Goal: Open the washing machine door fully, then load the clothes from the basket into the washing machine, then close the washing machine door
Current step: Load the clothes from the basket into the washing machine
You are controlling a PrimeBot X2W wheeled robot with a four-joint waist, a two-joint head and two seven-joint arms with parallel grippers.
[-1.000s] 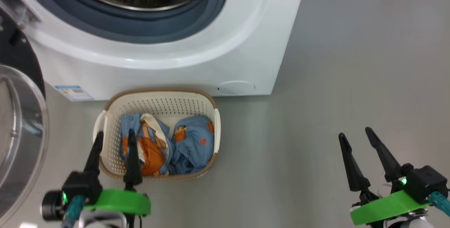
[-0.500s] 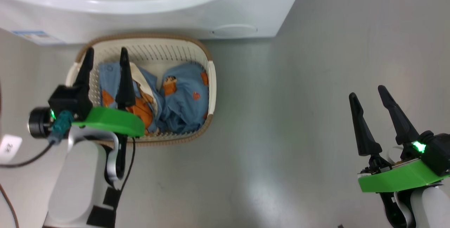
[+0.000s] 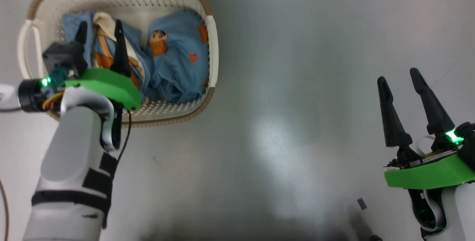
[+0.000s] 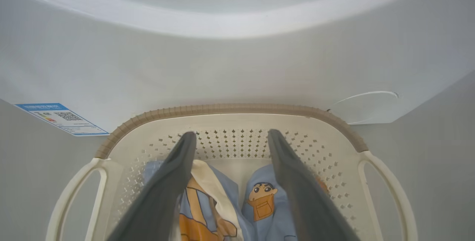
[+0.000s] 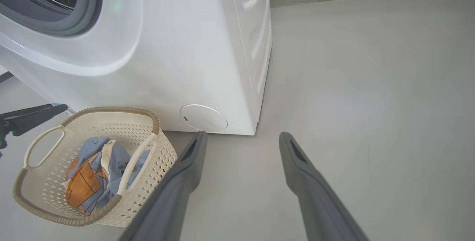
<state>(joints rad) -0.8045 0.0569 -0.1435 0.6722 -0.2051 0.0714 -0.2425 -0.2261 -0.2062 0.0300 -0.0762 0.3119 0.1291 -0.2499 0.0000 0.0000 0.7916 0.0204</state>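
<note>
Both gape empty: right claw (image 3: 397, 74) aside, left claw (image 3: 100, 23) has advanced over clothes (image 3: 178, 59).

Matt perforated plastic basket (image 3: 169, 108), cloth clothes (image 3: 182, 64)

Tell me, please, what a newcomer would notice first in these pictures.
The blue clothes with orange cartoon figures stand out, heaped in the cream basket on the grey floor before the white washer. The open left gripper hangs over them; the open right gripper is off over bare floor.
</note>
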